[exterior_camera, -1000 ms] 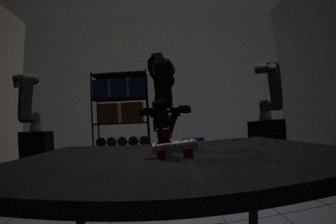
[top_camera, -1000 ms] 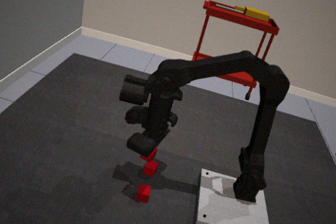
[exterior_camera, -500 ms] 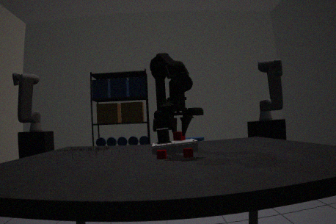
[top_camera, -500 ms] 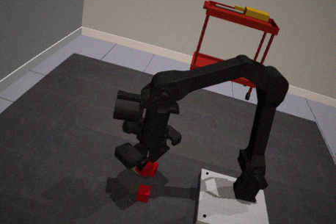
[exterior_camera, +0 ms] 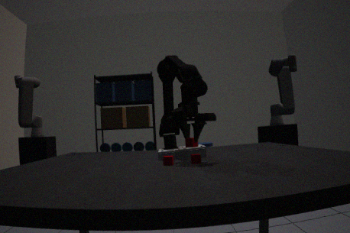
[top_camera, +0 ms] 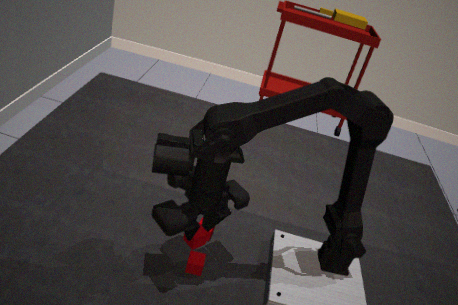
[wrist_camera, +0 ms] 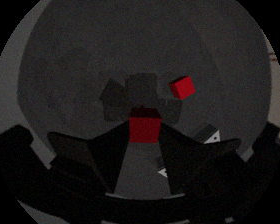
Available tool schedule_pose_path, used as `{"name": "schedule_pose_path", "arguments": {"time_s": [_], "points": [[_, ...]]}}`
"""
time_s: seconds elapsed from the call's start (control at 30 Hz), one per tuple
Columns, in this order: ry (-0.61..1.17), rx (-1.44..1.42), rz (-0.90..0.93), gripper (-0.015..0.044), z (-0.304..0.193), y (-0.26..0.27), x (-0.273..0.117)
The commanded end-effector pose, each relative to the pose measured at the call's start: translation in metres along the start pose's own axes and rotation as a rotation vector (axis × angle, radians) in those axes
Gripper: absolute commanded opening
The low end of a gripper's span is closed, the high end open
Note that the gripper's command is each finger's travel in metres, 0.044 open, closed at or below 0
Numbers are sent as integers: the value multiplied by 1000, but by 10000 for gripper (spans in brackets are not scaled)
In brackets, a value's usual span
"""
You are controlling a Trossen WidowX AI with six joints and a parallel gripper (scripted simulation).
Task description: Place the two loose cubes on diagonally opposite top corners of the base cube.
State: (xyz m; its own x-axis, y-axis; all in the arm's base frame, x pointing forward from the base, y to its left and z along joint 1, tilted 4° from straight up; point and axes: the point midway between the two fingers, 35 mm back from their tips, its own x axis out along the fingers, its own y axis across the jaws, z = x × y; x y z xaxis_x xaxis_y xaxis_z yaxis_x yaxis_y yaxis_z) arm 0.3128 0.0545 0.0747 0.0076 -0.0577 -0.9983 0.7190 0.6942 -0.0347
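Note:
My gripper (top_camera: 200, 233) (exterior_camera: 192, 141) (wrist_camera: 144, 124) points down, shut on a red cube (top_camera: 199, 240) (exterior_camera: 189, 143) (wrist_camera: 145, 131), held above the table. A second red cube (top_camera: 196, 263) (exterior_camera: 196, 158) rests on the table, below the held cube and within the arm's shadow. It is hidden in the wrist view. A third red cube (exterior_camera: 168, 160) (wrist_camera: 182, 87) rests apart on the table, to the left in the exterior view. It is mostly or wholly hidden in the top view. The cubes look alike, so I cannot tell which is the base.
The arm stands on a pale metal plate (top_camera: 320, 286) (exterior_camera: 179, 153), to the right of the cubes in the top view. A red cart (top_camera: 325, 26) stands beyond the dark table (top_camera: 65, 126) (exterior_camera: 115, 188). A shelf (exterior_camera: 124, 105) stands in the background.

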Motion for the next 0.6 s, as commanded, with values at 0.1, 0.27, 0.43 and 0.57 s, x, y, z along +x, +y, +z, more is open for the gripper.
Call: {"name": "schedule_pose_path", "arguments": {"time_s": [0.1, 0.27, 0.43, 0.57], "points": [[1, 9, 4, 105, 0, 1, 2], [1, 11, 4, 105, 0, 1, 12], [1, 13, 4, 105, 0, 1, 22], [1, 15, 4, 105, 0, 1, 27]]}}
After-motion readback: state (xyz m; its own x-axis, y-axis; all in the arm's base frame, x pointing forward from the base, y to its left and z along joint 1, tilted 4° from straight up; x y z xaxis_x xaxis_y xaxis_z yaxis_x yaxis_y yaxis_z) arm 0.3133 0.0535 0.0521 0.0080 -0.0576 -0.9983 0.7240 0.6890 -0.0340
